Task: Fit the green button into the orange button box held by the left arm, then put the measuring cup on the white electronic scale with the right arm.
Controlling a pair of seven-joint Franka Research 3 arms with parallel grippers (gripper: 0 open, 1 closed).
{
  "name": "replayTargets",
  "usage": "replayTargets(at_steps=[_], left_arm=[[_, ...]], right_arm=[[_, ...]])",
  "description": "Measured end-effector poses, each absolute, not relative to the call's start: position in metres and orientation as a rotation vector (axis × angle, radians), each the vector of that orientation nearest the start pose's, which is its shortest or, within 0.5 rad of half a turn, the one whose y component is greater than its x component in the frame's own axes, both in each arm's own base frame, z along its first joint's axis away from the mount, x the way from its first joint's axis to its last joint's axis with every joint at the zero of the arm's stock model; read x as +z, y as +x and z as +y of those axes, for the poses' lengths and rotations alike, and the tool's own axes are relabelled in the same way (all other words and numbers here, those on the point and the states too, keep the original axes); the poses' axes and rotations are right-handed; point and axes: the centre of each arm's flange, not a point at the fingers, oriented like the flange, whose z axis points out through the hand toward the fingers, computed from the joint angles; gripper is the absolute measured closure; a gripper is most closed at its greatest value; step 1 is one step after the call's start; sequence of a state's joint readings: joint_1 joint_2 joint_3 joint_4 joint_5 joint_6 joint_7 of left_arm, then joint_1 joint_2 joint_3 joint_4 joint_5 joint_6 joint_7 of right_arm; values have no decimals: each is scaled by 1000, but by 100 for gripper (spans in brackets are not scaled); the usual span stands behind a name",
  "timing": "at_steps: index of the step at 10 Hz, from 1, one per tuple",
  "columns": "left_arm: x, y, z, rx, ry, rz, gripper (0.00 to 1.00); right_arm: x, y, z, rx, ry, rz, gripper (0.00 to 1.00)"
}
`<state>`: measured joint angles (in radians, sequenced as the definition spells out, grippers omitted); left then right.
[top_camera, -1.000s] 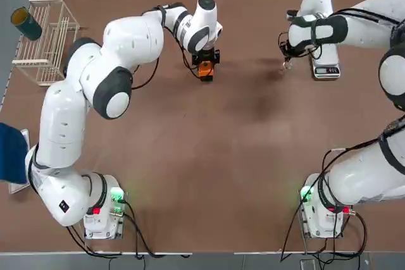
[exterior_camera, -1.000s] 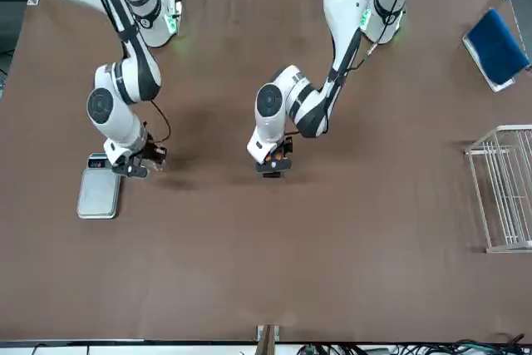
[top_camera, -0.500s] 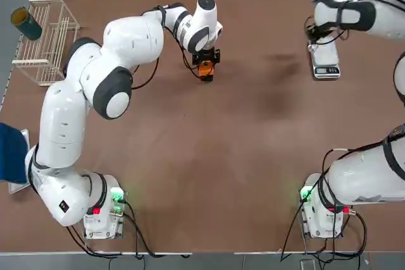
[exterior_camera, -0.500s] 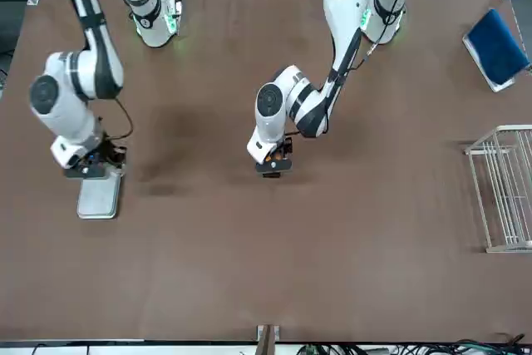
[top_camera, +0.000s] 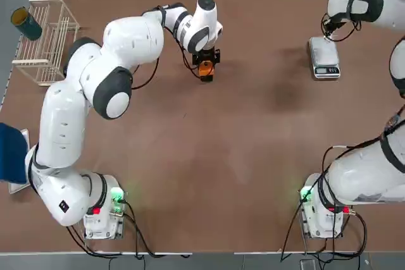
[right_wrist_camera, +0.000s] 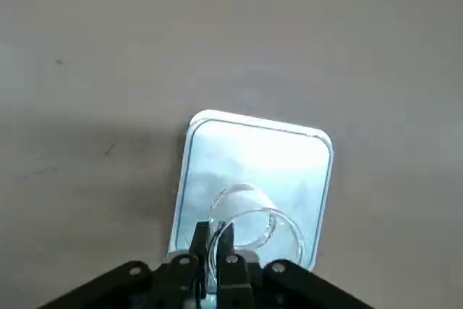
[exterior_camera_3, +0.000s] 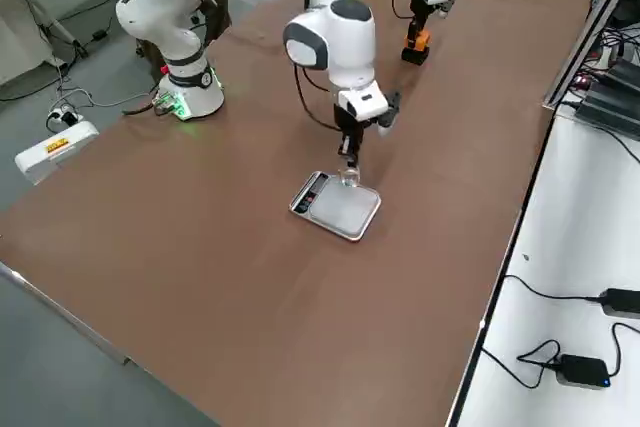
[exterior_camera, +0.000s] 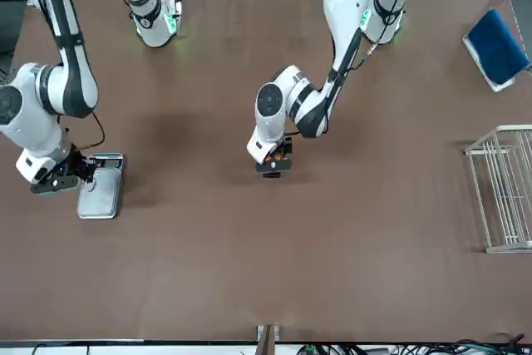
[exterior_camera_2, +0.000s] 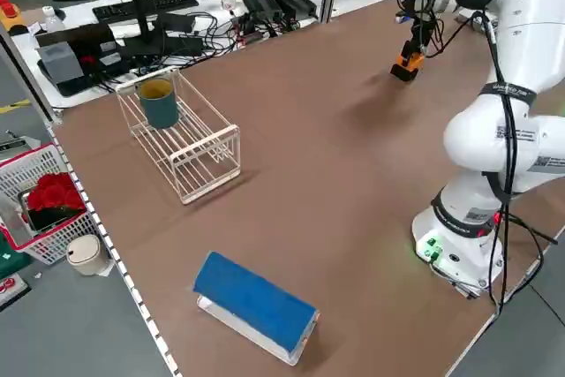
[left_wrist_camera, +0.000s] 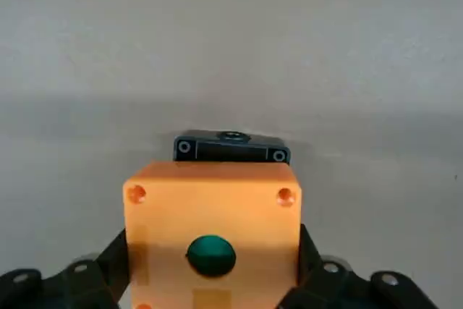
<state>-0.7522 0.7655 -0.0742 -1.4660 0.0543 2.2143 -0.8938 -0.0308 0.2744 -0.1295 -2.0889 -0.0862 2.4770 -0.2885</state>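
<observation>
1. We see the right gripper [right_wrist_camera: 213,262] clenched on the wall of the clear measuring cup [right_wrist_camera: 255,226], holding it above the plate of the white scale [right_wrist_camera: 300,157].
2. In the right side view the cup [exterior_camera_3: 348,178] hangs well above the scale; it does not touch.
3. The left gripper [left_wrist_camera: 211,284] clamps the orange box [left_wrist_camera: 211,215], the green button [left_wrist_camera: 210,255] seated in its face.
4. The box [top_camera: 205,71] rests near the table's [top_camera: 209,156] far middle.

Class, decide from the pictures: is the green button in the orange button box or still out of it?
In. The left wrist view shows the green button seated in the face of the orange button box, which the left gripper holds.
</observation>
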Motion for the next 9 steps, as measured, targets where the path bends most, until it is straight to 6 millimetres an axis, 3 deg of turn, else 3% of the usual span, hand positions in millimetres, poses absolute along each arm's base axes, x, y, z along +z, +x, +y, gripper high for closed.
replayTargets(at_steps=[3,9], left_arm=[[226,495,-521,18,-3139,-84,13],[224,495,-521,21,-3138,-72,13]], right_arm=[[264,589,-103,-130,-3245,-371,93],[254,589,-109,-116,-3250,-364,91]])
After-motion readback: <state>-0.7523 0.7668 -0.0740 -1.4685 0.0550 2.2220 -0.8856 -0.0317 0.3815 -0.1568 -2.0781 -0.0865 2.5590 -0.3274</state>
